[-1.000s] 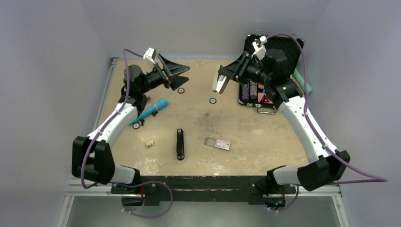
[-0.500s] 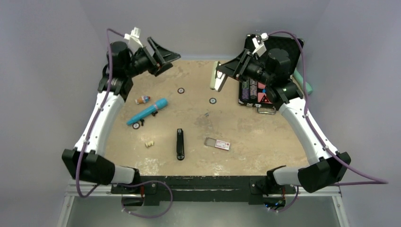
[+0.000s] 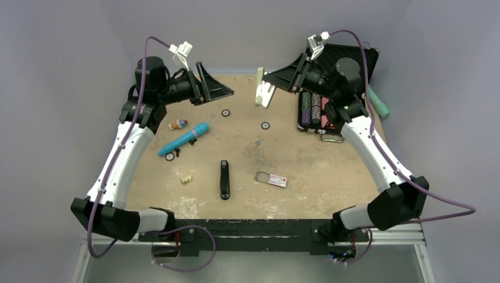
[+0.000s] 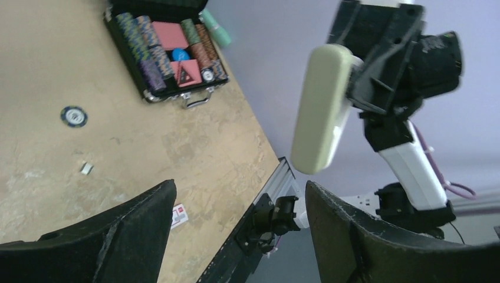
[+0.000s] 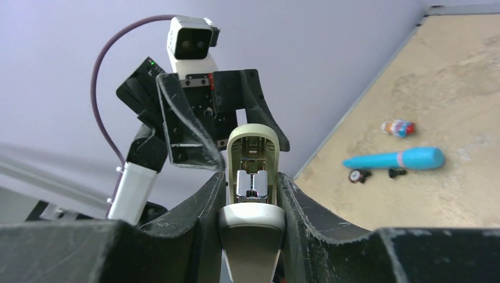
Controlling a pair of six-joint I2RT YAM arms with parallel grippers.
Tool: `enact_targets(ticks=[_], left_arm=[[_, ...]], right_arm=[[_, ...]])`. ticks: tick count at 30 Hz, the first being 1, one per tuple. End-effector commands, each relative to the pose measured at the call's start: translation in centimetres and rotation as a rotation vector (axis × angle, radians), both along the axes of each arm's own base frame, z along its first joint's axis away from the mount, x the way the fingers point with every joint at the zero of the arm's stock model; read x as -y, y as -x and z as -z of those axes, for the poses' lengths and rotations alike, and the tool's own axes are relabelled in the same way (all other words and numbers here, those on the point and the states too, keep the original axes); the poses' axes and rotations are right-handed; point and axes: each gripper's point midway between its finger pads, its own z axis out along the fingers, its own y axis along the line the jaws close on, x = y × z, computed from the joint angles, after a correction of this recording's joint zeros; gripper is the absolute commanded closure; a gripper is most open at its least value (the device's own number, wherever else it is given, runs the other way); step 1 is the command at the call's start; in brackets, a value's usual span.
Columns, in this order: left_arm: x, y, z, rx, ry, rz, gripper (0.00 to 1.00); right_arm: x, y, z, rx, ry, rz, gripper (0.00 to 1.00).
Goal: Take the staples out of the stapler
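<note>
stapler (image 3: 261,88), cream-coloured, is off the table, held up in the air over the far middle of the tabletop (image 3: 306,171), clamped between the jaws of the right gripper (image 3: 277,79). in the right wrist view its lower body sits deep between the two fingers (image 5: 306,236) and is cut off by the bottom edge. only the hinged-open top and a shiny metal part inside show, and i cannot tell whether any staples are in it. from the left wrist view only the plain outer shell of the stapler (image 4: 321,112) shows. the left gripper (image 3: 224,88) is raised above the far-left part of the table, jaws spread wide with nothing between them, pointing toward the stapler but apart from it. its own fingertips show in the lower part of the left wrist picture. a small silvery bit (image 4: 86,168) lies on the table near the middle, too small to identify.

compared with a second ago, the left arm has lifted up from well above the table near the blue pen (image 3: 184,138). the right arm has carried the stapler higher and further left, so more of the open poker chip case (image 3: 315,112) is uncovered. the pen, the black bar (image 3: 224,180) and the small card (image 3: 272,178) lie where they were.
</note>
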Motion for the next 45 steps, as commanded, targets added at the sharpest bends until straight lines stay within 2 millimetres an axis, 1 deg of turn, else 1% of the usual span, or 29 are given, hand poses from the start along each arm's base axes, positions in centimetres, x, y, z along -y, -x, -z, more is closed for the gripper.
enact_targets(ticks=[1, 4, 7, 10, 16, 21, 26, 35, 36, 38, 39, 42, 44, 45], left_arm=[[0.9, 3.9, -5.9, 0.230, 0.087, 0.113, 0.18], [1.6, 4.9, -6.8, 0.254, 0.090, 0.150, 0.18], [2.3, 5.9, -8.9, 0.320, 0.119, 0.167, 0.17], [2.7, 6.4, -10.3, 0.356, 0.118, 0.155, 0.18], [3.3, 7.4, -12.5, 0.407, 0.156, 0.187, 0.18], [4.2, 8.3, -13.1, 0.414, 0.174, 0.237, 0.19], [4.9, 8.7, -13.3, 0.417, 0.175, 0.260, 0.20], [5.9, 9.0, -12.7, 0.388, 0.172, 0.288, 0.33], [6.1, 9.0, -12.5, 0.378, 0.170, 0.288, 0.35], [6.3, 9.0, -12.3, 0.361, 0.168, 0.299, 0.43], [6.4, 9.0, -12.1, 0.354, 0.165, 0.304, 0.45], [6.6, 9.0, -12.0, 0.351, 0.161, 0.308, 0.44], [6.8, 9.0, -12.0, 0.351, 0.154, 0.309, 0.40], [6.9, 9.0, -11.9, 0.349, 0.149, 0.311, 0.40]], right_arm=[[0.0, 4.0, -6.5, 0.192, -0.140, -0.153, 1.00], [0.0, 5.4, -8.0, 0.222, -0.214, -0.205, 1.00], [-0.3, 6.0, -9.2, 0.234, -0.238, -0.231, 1.00], [-0.6, 6.6, -10.3, 0.247, -0.251, -0.245, 1.00], [-1.2, 7.5, -11.5, 0.251, -0.288, -0.271, 1.00], [-1.9, 8.3, -12.3, 0.259, -0.313, -0.295, 1.00], [-2.5, 8.8, -12.5, 0.259, -0.322, -0.312, 1.00], [-2.8, 8.9, -12.9, 0.272, -0.343, -0.306, 1.00], [-2.7, 9.0, -13.0, 0.277, -0.346, -0.308, 1.00], [-2.6, 9.1, -13.1, 0.286, -0.356, -0.308, 1.00], [-2.6, 9.1, -13.1, 0.287, -0.359, -0.308, 1.00], [-2.6, 9.2, -12.9, 0.295, -0.365, -0.304, 1.00], [-2.6, 9.3, -12.8, 0.294, -0.366, -0.300, 1.00], [-2.6, 9.3, -12.7, 0.292, -0.367, -0.296, 1.00]])
